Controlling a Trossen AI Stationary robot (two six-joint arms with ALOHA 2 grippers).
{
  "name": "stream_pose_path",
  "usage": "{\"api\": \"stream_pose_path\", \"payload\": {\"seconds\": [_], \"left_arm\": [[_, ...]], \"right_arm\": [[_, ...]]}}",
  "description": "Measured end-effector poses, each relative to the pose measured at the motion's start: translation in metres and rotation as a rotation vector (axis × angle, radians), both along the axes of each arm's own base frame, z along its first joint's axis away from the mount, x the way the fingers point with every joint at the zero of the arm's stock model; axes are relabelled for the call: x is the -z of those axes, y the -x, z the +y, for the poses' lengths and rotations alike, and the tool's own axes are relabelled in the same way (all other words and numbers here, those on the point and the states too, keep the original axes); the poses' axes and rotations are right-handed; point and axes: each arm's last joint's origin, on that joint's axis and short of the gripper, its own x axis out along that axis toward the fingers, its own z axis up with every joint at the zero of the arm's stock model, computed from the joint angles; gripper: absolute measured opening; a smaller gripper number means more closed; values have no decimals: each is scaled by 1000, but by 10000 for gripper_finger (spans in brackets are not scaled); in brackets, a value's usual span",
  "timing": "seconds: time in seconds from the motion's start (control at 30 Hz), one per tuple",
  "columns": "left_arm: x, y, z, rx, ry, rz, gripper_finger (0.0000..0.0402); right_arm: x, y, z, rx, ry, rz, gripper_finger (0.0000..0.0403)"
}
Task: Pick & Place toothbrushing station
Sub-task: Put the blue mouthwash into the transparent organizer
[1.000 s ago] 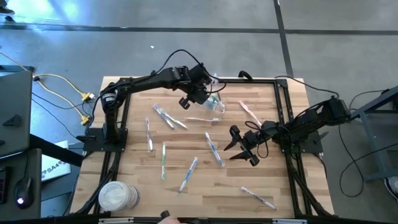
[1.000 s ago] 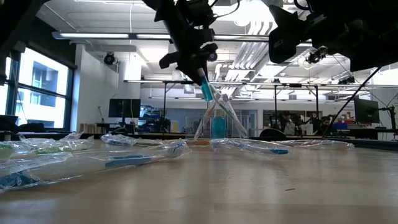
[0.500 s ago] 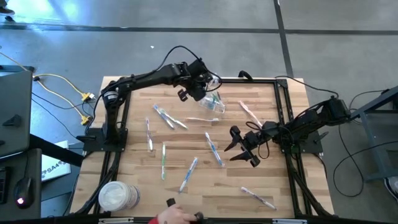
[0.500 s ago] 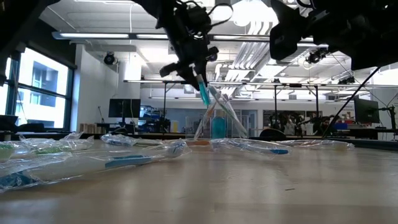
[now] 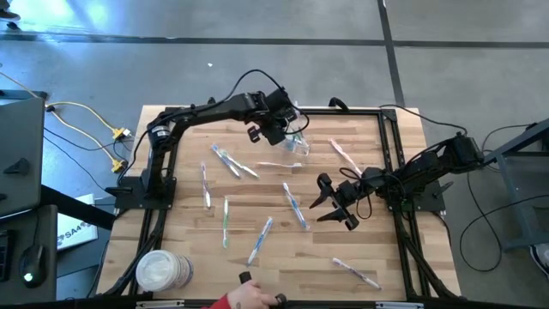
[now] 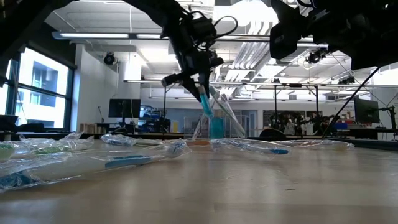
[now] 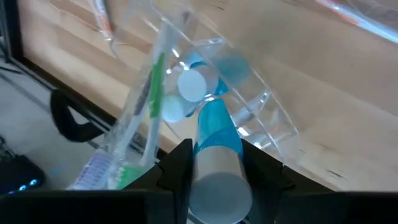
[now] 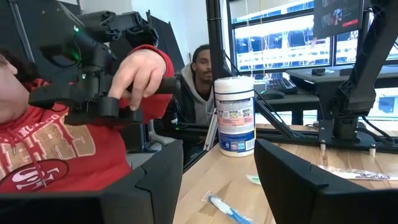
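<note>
A clear plastic cup (image 5: pixel 298 142) stands on the wooden table near its far edge. It holds white-capped blue tubes (image 7: pixel 189 84) and a wrapped green toothbrush (image 7: pixel 144 109) that leans out over its rim; the cup also shows in the low view (image 6: pixel 216 126). My left gripper (image 5: pixel 274 129) is just above the cup, shut on a blue tube with a white cap (image 7: pixel 216 163). Several wrapped toothbrushes (image 5: pixel 294 206) lie flat about the table. My right gripper (image 5: pixel 326 203) hovers open and empty at the table's right middle. My left gripper pinches the tube's white cap (image 7: pixel 214 171) between its two fingers (image 7: pixel 175 168), behind the blue body. The fingers slant down from above toward the cup. The tube is lifted clear and tilted, its blue end (image 6: pixel 204 102) pointing down at the cup's mouth.
A white wipes canister (image 5: pixel 163 270) sits at the near left corner. A person's hand (image 5: pixel 253 297) is at the near edge. A person in a red shirt (image 8: pixel 56 149) shows past the table's side. Black frame rails (image 5: pixel 390 154) border the table.
My left gripper has drawn a little toward the far edge and come back over the cup, with the tube tipping and its blue end sinking closer to the cup's mouth. A person's hand has come in at the near edge.
</note>
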Motion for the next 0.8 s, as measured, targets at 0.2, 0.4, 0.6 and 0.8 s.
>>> {"api": "stream_pose_path", "payload": {"seconds": [0.2, 0.4, 0.6, 0.8], "left_arm": [[1, 1, 0, 2, 6, 8, 106], [4, -4, -8, 27, 17, 17, 106], [7, -5, -9, 34, 31, 21, 106], [12, -5, -10, 18, 56, 48, 106]], "right_arm": [[0, 0, 0, 0, 0, 0, 191], [0, 0, 0, 0, 0, 3, 191], [0, 0, 0, 0, 1, 5, 191], [1, 0, 0, 0, 1, 6, 191]]}}
